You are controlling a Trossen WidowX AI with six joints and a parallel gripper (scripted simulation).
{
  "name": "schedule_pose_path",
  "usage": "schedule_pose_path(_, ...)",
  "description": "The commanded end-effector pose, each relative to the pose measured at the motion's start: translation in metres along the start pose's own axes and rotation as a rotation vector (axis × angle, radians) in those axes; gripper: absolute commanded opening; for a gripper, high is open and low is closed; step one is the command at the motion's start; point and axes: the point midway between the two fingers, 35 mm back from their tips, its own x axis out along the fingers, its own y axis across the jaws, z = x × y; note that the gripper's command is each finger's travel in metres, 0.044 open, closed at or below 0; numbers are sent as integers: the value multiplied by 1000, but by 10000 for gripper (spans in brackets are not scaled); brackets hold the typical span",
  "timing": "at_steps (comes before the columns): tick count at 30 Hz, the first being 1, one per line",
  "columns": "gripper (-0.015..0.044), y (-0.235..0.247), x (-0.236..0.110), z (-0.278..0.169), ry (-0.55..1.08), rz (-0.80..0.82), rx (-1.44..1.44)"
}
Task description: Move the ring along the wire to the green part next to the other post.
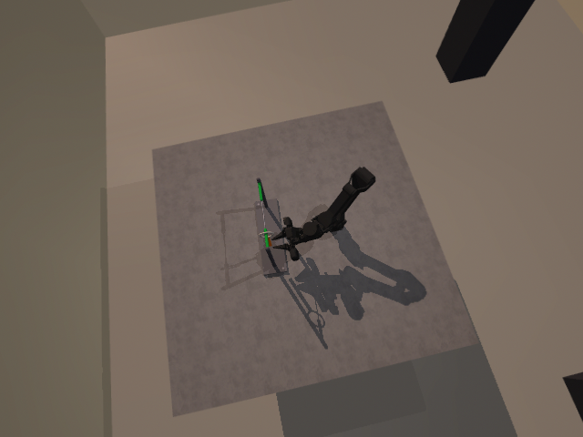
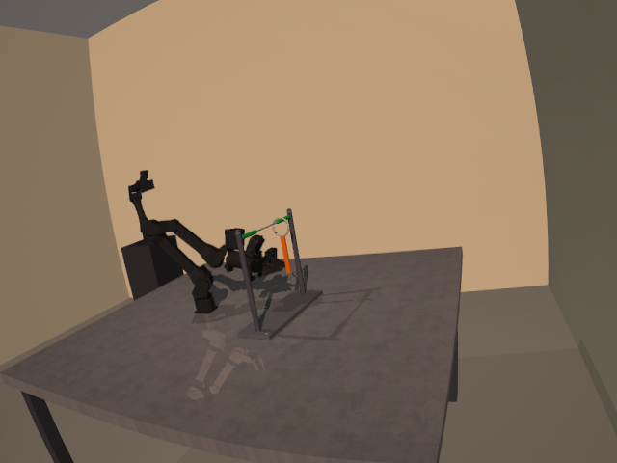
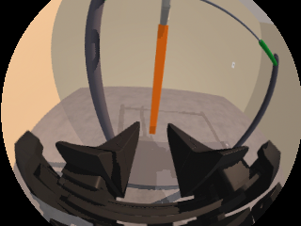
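So the ring [image 2: 280,228] was seen hanging on the green part [image 2: 284,218] of the wire right next to one post [image 2: 296,251], with the handle [image 2: 285,255] dangling straight down over the table [image 2: 378,318]. The end effector [image 3: 150,151] was parted a fair bit and nothing was gripped. In the wrist view the handle's lower tip was lined up with the gap between the fingers, just beyond them, not touched.
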Motion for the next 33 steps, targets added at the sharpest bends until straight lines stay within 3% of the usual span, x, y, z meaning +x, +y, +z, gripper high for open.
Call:
schedule_pose_path(1, 160, -1, 0, 0, 1, -5, 2)
schedule_pose_path(10, 160, -1, 0, 0, 1, -5, 2)
schedule_pose_path(21, 440, -2, -42, -2, 0, 0, 1)
schedule_pose_path(33, 440, -2, -42, -2, 0, 0, 1)
